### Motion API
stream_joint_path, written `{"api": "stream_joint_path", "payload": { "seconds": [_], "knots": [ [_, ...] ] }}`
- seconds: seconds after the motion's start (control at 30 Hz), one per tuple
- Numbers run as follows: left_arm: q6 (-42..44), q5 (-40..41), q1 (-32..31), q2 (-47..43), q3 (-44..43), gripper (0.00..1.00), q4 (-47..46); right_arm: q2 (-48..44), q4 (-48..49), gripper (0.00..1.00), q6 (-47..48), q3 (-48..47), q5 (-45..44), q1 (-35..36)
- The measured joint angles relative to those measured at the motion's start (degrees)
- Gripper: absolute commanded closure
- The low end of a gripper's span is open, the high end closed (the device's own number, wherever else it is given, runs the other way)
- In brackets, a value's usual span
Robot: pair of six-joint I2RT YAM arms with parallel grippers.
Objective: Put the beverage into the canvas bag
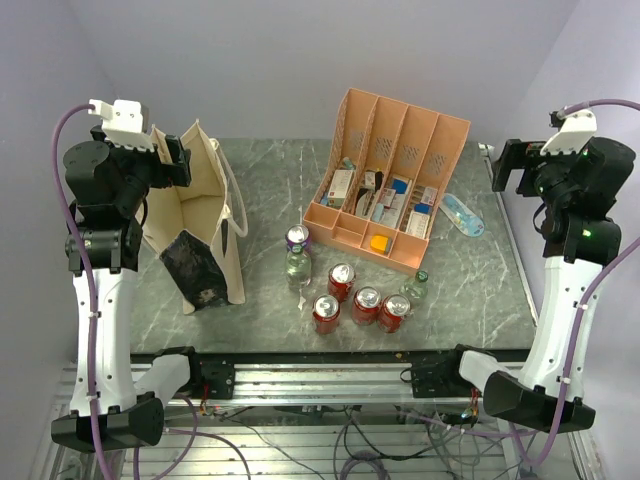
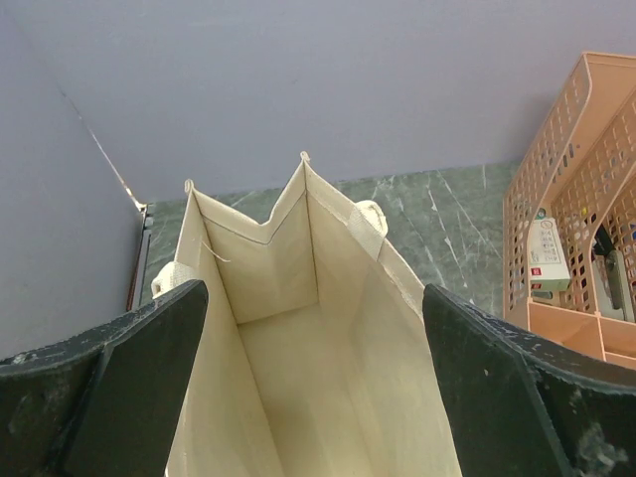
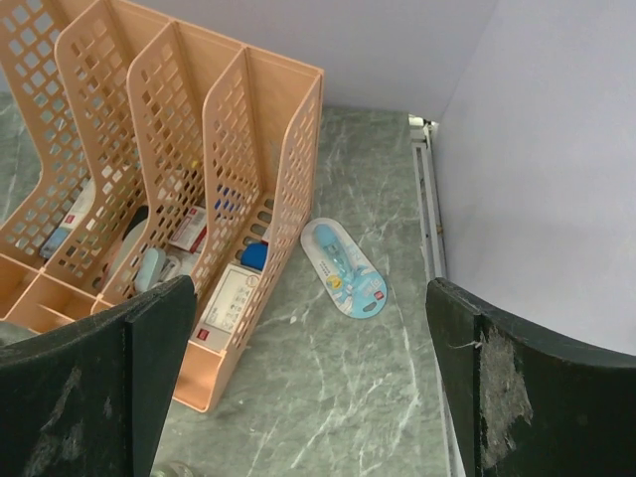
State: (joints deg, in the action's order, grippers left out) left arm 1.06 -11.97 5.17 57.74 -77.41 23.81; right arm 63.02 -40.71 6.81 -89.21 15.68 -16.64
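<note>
The cream canvas bag (image 1: 205,215) stands open at the table's left, its dark mottled panel facing the near edge. My left gripper (image 1: 178,160) is open and empty, held high above the bag's mouth; the left wrist view looks down into the empty bag (image 2: 308,338). Several red cans (image 1: 365,303), a purple can (image 1: 298,238) and two small clear bottles (image 1: 299,268) stand in the table's middle front. My right gripper (image 1: 505,165) is open and empty, raised at the far right, away from the drinks.
An orange-pink divided organizer (image 1: 390,180) with small boxes stands at the back centre; it also shows in the right wrist view (image 3: 199,179). A blue blister-packed item (image 3: 344,266) lies on the table right of it, near the table's right edge rail (image 3: 429,219).
</note>
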Motion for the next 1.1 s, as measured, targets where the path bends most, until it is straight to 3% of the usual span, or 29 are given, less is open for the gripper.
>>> {"api": "stream_joint_path", "payload": {
  "seconds": [0.47,0.87,1.1],
  "knots": [
    [0.8,1.2,0.8,0.0,0.0,0.01,0.4,0.0,-0.9,0.0,-0.4,0.9,1.1,0.2],
    [-0.5,12.8,3.3,7.5,-4.8,0.01,7.2,2.0,-1.4,0.0,-0.3,0.8,1.8,0.3],
    [-1.5,16.3,5.3,15.5,-10.3,0.17,14.4,5.9,-3.0,0.0,0.1,0.7,3.3,0.5]
  ]
}}
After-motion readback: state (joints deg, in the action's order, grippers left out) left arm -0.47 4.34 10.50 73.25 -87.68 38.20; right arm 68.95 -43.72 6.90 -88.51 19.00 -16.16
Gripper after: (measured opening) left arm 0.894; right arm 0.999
